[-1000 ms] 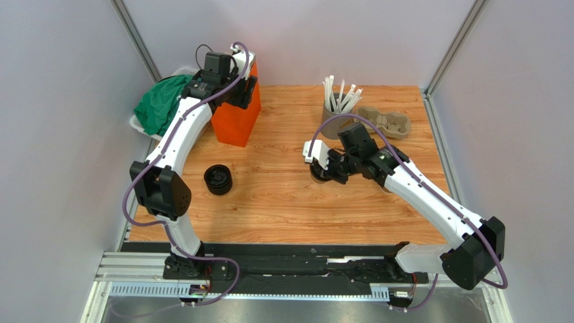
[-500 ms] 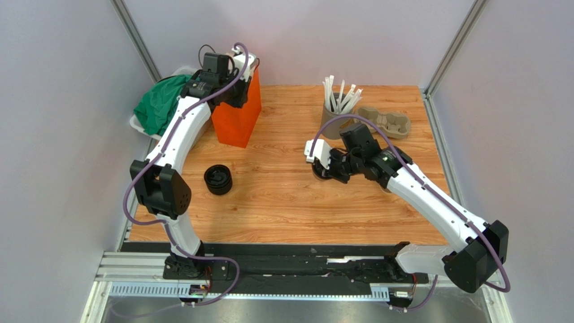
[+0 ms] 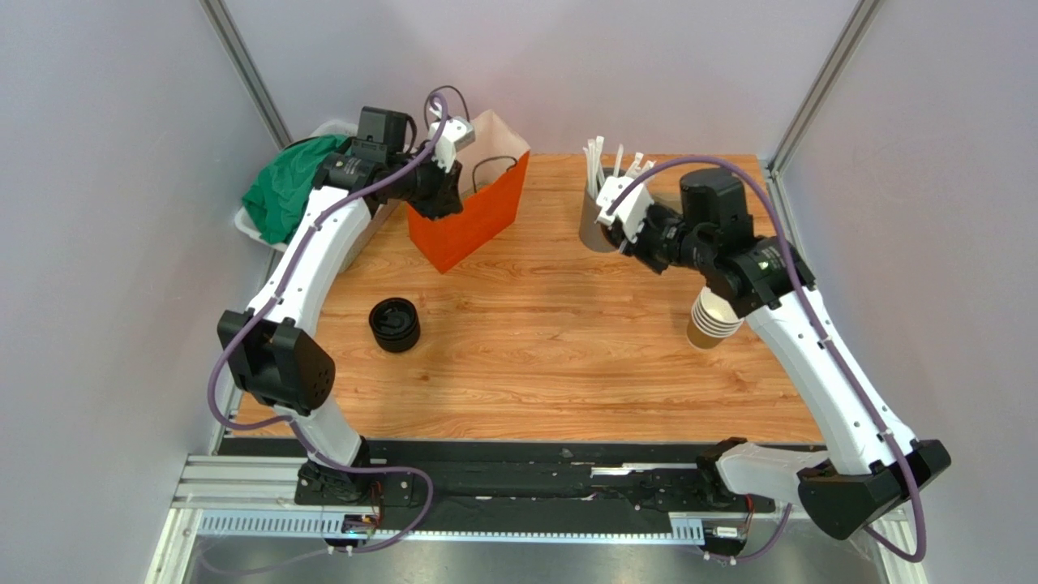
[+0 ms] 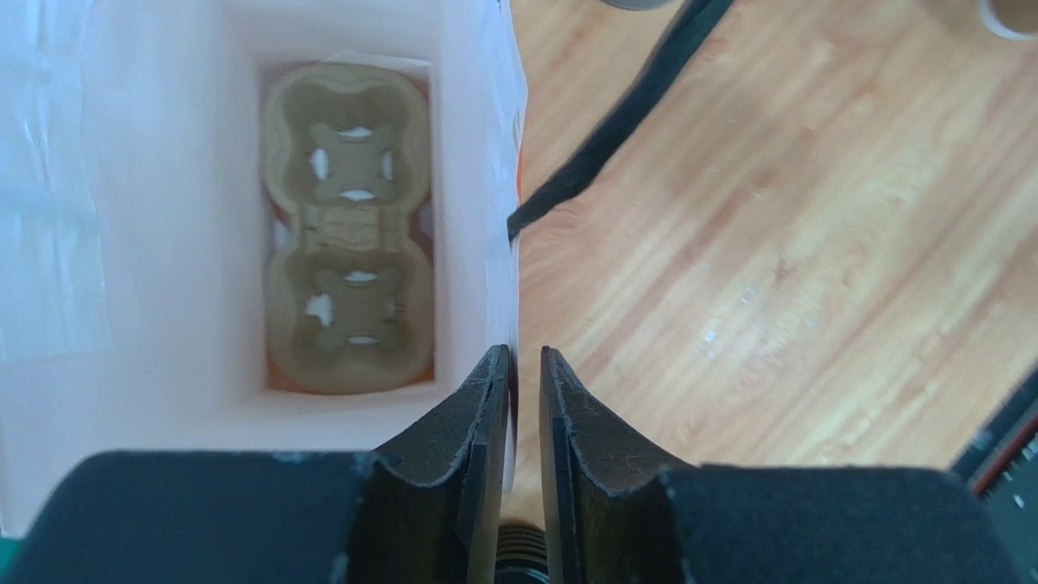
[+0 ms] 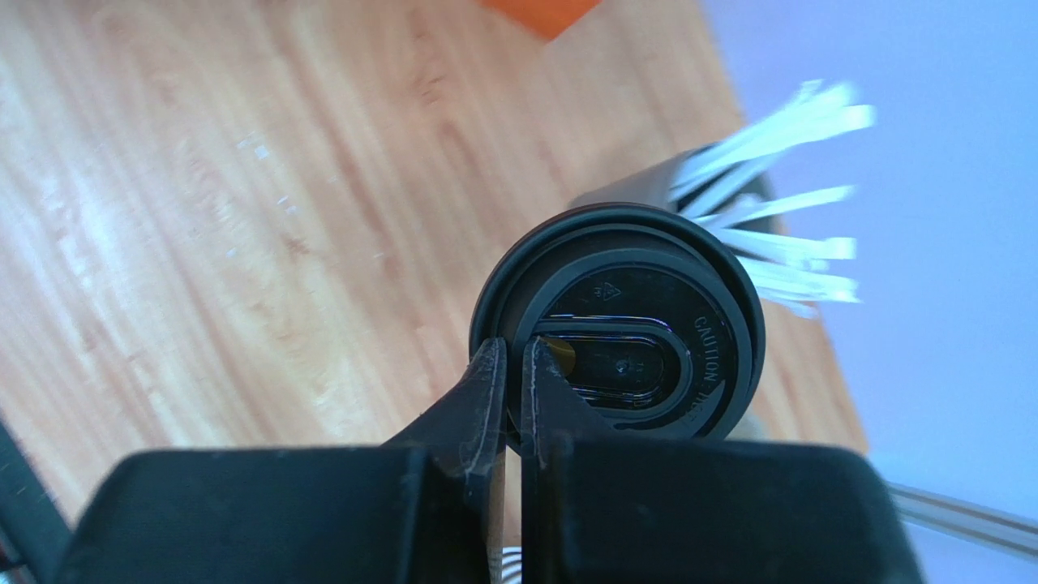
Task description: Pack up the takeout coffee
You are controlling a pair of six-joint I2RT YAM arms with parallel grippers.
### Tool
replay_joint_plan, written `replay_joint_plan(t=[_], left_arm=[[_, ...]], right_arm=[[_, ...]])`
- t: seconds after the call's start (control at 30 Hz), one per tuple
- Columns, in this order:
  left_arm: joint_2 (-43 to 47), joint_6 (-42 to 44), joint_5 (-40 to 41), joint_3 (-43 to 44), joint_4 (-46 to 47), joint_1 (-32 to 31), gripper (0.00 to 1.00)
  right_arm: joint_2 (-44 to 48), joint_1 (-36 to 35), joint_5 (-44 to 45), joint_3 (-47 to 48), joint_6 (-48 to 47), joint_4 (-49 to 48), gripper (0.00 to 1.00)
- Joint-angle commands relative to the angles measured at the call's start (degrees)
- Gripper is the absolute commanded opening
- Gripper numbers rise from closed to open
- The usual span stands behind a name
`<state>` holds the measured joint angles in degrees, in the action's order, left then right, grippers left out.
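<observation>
Over the tabletop (image 3: 548, 353), outstretched left fingers (image 4: 481, 414) are pinching the bag (image 3: 469, 225), right fingers (image 5: 487, 389) the lid (image 5: 719, 304). Only the left wrist view is showing a tray (image 4: 350, 231) inside.

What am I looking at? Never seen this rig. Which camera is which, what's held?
Two robot arms, left and right, bolted at the near edge of a wooden table. The wide picture is from a fixed camera overhead; the other two ride on the wrists. The left gripper pinches the wall of an orange paper bag, which has a pulp cup carrier at its bottom. The right gripper pinches a black lid by its rim; any cup beneath is hidden. On the table: a stack of black lids, a stack of tan cups, a grey cup of straws.
</observation>
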<state>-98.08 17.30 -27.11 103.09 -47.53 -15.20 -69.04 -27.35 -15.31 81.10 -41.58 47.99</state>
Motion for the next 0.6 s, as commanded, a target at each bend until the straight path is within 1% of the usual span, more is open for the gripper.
replay_joint_plan(t=[0.0,0.13,0.27,0.3,0.33,0.37,0.4,0.43,0.47,0.5,0.53,0.57], left_arm=[[6.0,4.8,-7.9,-2.9,-2.9,-1.3,0.24],[8.6,7.5,-10.9,-5.2,-4.9,-4.5,0.24],[10.7,6.3,-11.4,-7.1,-4.7,-6.6,0.24],[11.1,6.1,-10.3,-8.3,-3.8,-6.9,0.24],[11.6,4.3,-4.2,-9.5,-1.9,-7.8,0.25],[11.5,4.1,-1.7,-10.4,1.3,-8.0,0.25],[11.3,4.4,-0.1,-12.0,2.3,-8.0,0.26],[10.3,4.8,3.6,-12.4,3.2,-7.9,0.26],[9.6,4.8,4.6,-12.0,3.4,-7.9,0.27],[8.9,5.0,5.2,-11.6,3.1,-7.7,0.32],[8.0,4.9,5.5,-11.2,3.0,-7.7,0.35],[7.8,4.8,5.3,-10.7,3.1,-7.6,0.36]], right_arm=[[0.0,1.2,2.0,7.2,-0.7,0.4,0.0],[-3.4,1.3,0.6,16.0,-0.9,1.5,0.0],[-6.0,1.2,-0.9,20.5,1.3,-0.9,0.0],[-6.9,1.2,-1.4,20.8,2.5,-1.7,0.0],[-7.4,1.2,-1.6,21.1,3.0,-3.0,0.0],[-8.0,0.9,-1.7,21.9,3.5,-3.2,0.0],[-8.7,0.9,-2.2,22.3,3.9,-3.0,0.0],[-9.7,0.8,-2.3,22.7,4.4,-2.6,0.0],[-10.1,0.5,-2.3,22.7,4.6,-2.6,0.0],[-10.2,0.4,-2.4,22.2,4.7,-2.6,0.0],[-9.8,0.1,-2.4,21.7,4.6,-2.8,0.0],[-9.5,-0.1,-2.4,21.1,4.5,-3.1,0.0]])
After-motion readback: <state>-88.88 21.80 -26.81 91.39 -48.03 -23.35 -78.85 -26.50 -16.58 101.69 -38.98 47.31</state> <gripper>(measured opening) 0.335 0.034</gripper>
